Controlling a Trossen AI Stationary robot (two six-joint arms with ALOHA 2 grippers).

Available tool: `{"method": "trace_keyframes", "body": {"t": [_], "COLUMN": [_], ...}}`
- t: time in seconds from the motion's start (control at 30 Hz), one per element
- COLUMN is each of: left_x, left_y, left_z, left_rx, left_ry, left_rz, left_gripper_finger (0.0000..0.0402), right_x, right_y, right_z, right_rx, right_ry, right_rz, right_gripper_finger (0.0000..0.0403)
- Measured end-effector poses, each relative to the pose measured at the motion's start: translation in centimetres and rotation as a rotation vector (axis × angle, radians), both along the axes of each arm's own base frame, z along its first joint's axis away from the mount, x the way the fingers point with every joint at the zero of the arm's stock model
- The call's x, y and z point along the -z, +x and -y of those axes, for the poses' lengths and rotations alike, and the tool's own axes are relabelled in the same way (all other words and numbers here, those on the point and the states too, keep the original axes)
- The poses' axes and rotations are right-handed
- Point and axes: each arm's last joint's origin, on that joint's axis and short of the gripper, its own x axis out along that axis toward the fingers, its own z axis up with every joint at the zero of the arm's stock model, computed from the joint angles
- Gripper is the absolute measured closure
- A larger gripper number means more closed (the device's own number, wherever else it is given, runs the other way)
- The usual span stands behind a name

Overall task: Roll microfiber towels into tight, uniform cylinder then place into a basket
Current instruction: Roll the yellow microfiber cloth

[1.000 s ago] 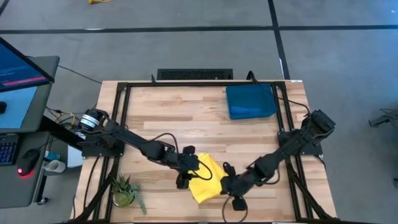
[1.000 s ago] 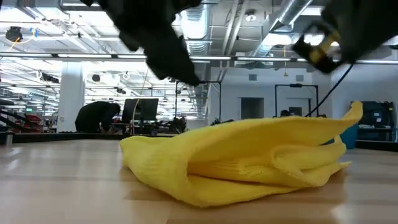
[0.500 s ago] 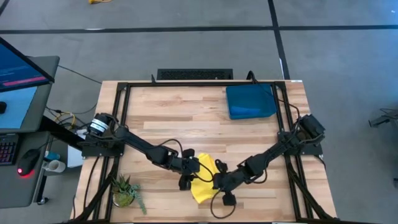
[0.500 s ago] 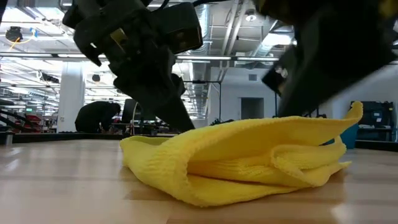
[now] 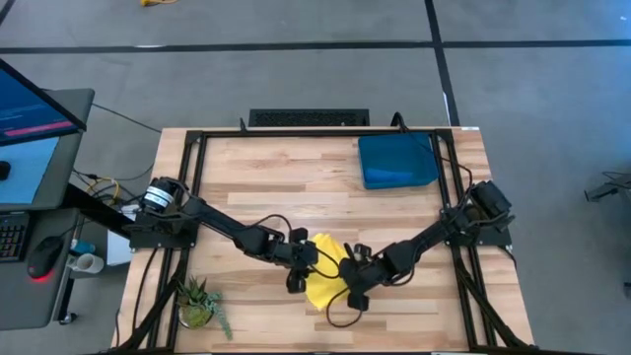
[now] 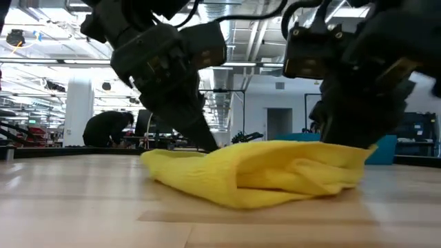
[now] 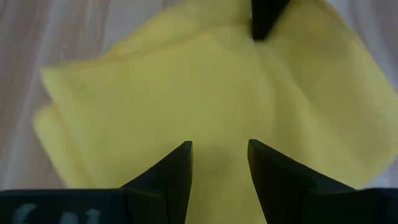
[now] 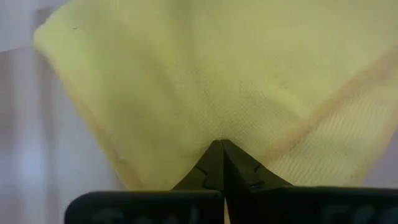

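The yellow towel lies crumpled in loose folds on the wooden table near its front edge, flat on its underside. My left gripper is open and slants down onto the towel's left part. My right gripper is shut and comes down on the towel's right part. Its dark tip also shows in the left wrist view. The teal-blue basket stands at the table's far right, away from both arms. My left gripper sets its spread fingertips on the towel's top layer, slanting down from the table's left. No cloth is pinched between them. The towel stays on the table. My right gripper presses its shut fingertips down on the towel's right corner area, slanting down from the table's right. The cloth under them lies flattened against the table.
A small potted plant stands at the near left corner. Black frame rails run along the table's sides. Bare wood lies between the towel and the basket. A person is bent over in the room far behind.
Both grippers have come down onto the yellow towel, the right one also moving toward the table's left and rolling. The towel's right corner, which stood up before, is pushed down, and the whole heap lies lower and flatter.
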Motion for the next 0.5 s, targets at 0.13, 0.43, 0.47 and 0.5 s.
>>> {"method": "trace_keyframes", "body": {"t": [0.13, 0.43, 0.47, 0.5], "left_x": [0.3, 0.5, 0.5, 0.5], "left_y": [-0.3, -0.5, -0.5, -0.4], "left_z": [-0.3, -0.6, -0.7, -0.9], "left_rx": [-0.005, -0.010, -0.009, -0.013], "left_ry": [0.015, 0.086, 0.089, 0.092], "left_rz": [-0.046, -0.067, -0.067, -0.068], "left_gripper_finger": [0.0255, 0.0255, 0.0255, 0.0255], "right_x": [-0.2, -0.2, -0.5, -0.9], "right_y": [-0.2, -0.6, -0.8, -0.9], "right_z": [0.4, 2.2, 2.3, 2.4], "right_rx": [0.082, 0.280, 0.277, 0.271], "right_ry": [-0.054, -0.156, -0.165, -0.162], "right_rz": [0.018, -0.014, -0.014, -0.004], "right_gripper_finger": [0.0385, 0.0390, 0.0387, 0.0384]}}
